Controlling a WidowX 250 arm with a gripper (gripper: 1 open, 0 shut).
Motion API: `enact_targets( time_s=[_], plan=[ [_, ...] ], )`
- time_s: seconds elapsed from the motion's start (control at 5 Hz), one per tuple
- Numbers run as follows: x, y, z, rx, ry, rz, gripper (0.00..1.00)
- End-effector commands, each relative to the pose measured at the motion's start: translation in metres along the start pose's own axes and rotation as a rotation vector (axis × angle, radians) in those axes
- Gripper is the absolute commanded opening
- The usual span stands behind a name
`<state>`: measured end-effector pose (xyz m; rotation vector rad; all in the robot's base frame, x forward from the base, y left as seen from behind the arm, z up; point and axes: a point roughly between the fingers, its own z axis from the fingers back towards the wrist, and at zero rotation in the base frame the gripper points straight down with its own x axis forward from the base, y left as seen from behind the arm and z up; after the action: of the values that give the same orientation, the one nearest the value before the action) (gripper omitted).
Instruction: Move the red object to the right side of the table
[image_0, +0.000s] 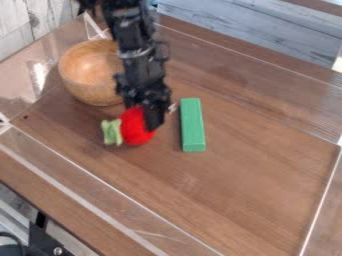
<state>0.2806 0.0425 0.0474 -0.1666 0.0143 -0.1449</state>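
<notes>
Gripper (144, 118) clamped straight down on the red fruit (135, 128) at the table's (254, 190) left-centre (green block (193, 124) just beside, directly in the rightward path), so lift first.

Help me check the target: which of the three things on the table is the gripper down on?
The red object, the small round toy fruit with a green stem. The gripper is shut on it; the green block and wooden bowl lie beside.

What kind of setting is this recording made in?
Probably a lab test bench for a robot: a wood-grain table fenced by clear acrylic walls, with toy props, a red fruit and a green block.
</notes>
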Motion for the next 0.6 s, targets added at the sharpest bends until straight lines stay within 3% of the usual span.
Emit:
enact_targets(
  time_s=[0.0,0.2,0.4],
  plan=[
    [0.017,-0.021,0.046,0.076,-0.051,-0.027,0.0],
    [0.024,-0.037,0.061,0.106,-0.055,-0.036,0.0],
    [0.035,-0.057,0.064,0.115,-0.062,-0.08,0.0]
  ],
)
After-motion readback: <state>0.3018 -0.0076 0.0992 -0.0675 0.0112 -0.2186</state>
